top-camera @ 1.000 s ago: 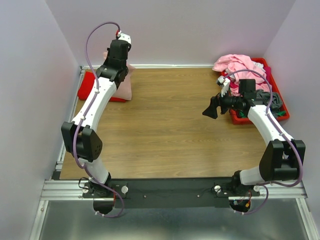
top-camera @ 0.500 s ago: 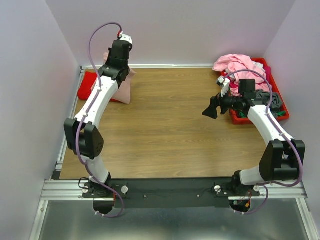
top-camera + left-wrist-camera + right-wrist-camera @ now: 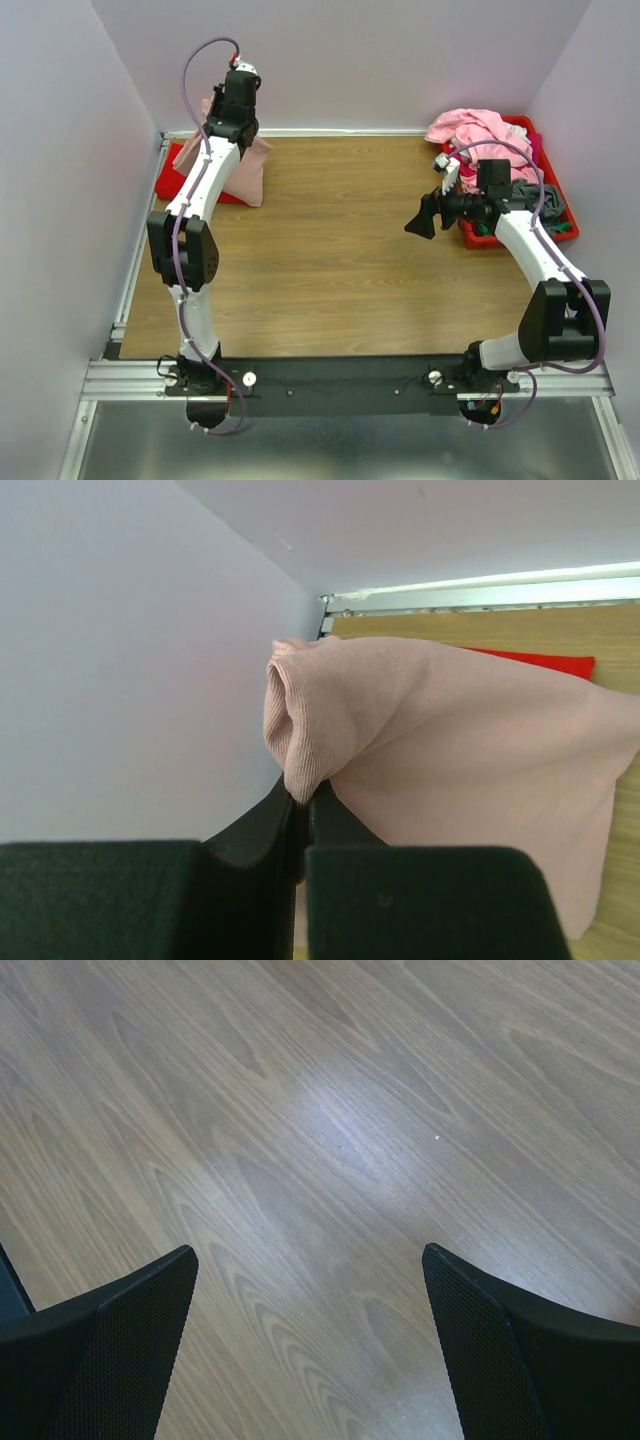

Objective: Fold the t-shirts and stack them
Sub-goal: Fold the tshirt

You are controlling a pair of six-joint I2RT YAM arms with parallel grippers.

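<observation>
Dusty-pink t-shirt (image 3: 450, 745) hangs from the left gripper (image 3: 300, 798), pinched at its edge.

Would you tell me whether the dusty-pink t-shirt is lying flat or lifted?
Lifted: the left fingers pinch the dusty-pink t-shirt by a bunched edge, and it hangs draped.

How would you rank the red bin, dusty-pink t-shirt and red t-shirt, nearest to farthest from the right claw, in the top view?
1. Red bin, beside the right claw.
2. Dusty-pink t-shirt, far left.
3. Red t-shirt, leftmost edge.
</observation>
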